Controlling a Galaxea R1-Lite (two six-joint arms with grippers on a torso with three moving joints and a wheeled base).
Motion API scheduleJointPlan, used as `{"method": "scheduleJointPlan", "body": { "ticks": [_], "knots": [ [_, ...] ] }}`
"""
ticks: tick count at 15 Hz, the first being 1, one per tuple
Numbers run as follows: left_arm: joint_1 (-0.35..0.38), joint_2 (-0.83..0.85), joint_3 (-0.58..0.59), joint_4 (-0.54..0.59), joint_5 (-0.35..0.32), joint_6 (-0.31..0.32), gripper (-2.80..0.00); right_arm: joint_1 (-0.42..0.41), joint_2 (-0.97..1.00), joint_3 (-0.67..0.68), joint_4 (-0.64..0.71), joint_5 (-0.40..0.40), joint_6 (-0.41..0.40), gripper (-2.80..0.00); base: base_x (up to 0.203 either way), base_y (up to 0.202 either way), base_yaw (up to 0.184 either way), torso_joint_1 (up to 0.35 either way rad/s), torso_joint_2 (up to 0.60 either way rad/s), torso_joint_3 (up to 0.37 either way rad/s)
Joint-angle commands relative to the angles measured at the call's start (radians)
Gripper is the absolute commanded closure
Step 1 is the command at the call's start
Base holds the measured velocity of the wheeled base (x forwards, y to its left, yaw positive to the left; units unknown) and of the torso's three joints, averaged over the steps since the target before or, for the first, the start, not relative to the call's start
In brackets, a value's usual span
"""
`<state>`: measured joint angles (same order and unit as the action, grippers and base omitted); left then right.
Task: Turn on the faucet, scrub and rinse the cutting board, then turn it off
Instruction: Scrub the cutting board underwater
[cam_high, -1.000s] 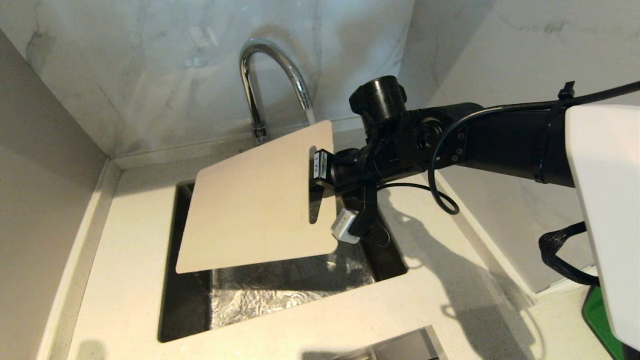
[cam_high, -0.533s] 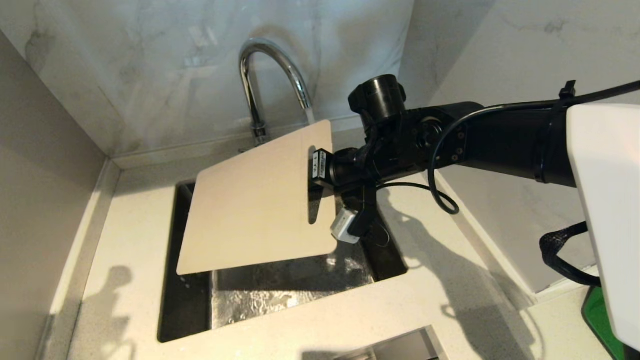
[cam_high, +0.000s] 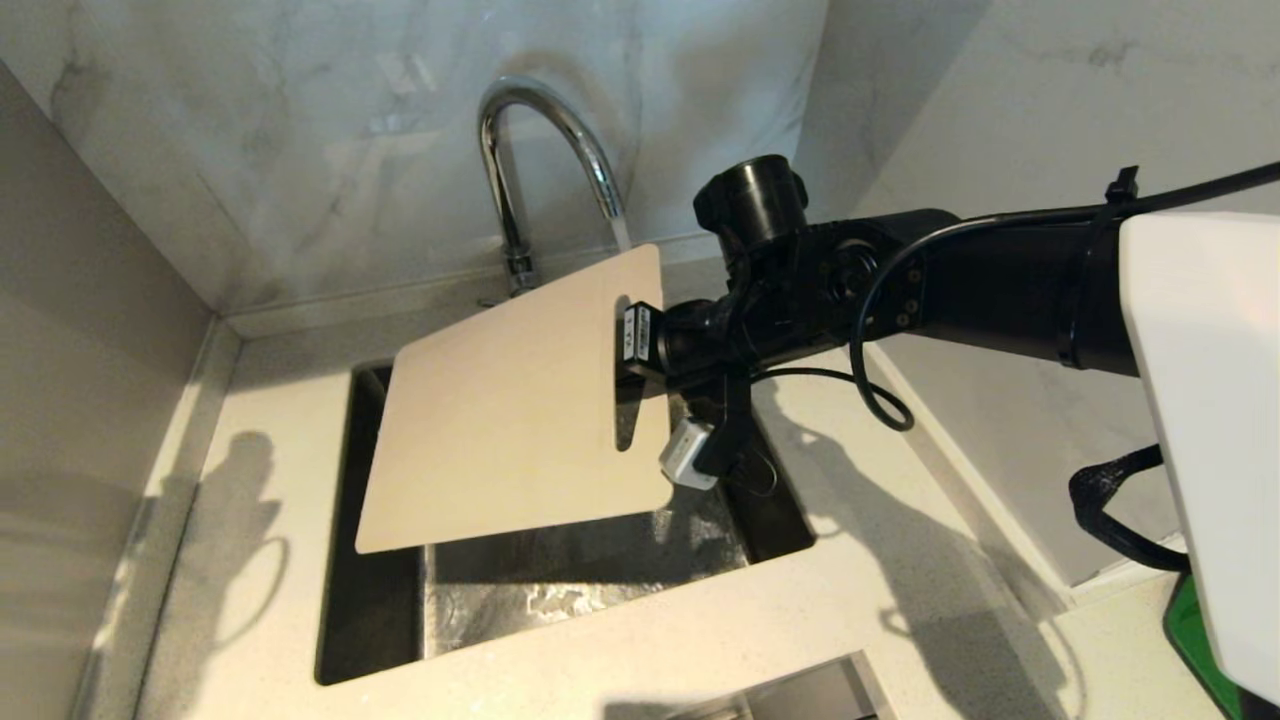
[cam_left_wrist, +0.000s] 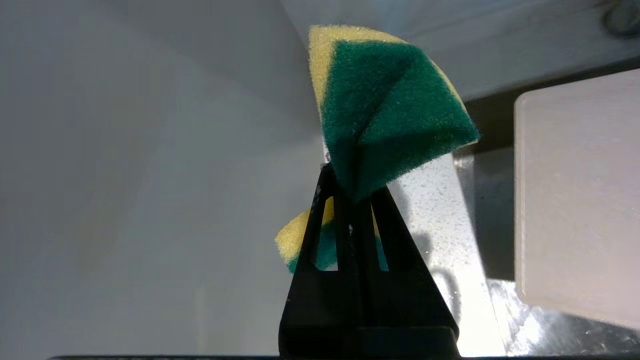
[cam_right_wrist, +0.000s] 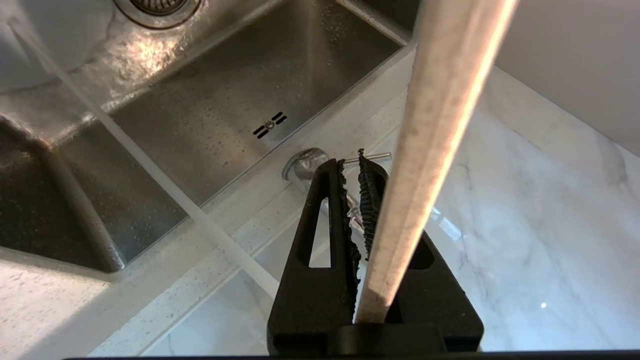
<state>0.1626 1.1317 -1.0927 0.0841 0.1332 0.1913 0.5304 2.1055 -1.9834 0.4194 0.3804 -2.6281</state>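
marble-walled corner surface (cam_high: 250, 560) held a steel sink (cam_high: 560, 590). right end effector (cam_high: 632, 345) was clenched on the cutting board (cam_high: 500, 420) at its slotted end, tilted over the sink beneath the running faucet (cam_high: 520, 150). left end effector (cam_left_wrist: 357, 197) was clenched on a sponge (cam_left_wrist: 385, 105) beside the board.

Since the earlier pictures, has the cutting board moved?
No, barely at all: the cutting board hangs over the sink, its far corner under the faucet spout as before.

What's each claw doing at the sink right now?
Right gripper clamps cutting board over sink. Left gripper pinches sponge beside it. Faucet running. Nothing blocking.
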Motion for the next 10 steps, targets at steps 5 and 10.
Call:
{"method": "scheduleJointPlan", "body": {
  "ticks": [5,10],
  "knots": [
    [-0.155,0.307,-0.321,0.332,-0.005,-0.169,0.0,0.014,0.004,0.002,0.007,0.018,-0.013,0.0,0.0,0.0,0.0,0.0,0.0,0.0],
    [-0.402,0.402,-0.464,0.5,-0.038,-0.376,0.0,0.056,-0.007,0.005,0.013,0.018,-0.01,0.0,0.0,0.0,0.0,0.0,0.0,0.0]
  ]
}}
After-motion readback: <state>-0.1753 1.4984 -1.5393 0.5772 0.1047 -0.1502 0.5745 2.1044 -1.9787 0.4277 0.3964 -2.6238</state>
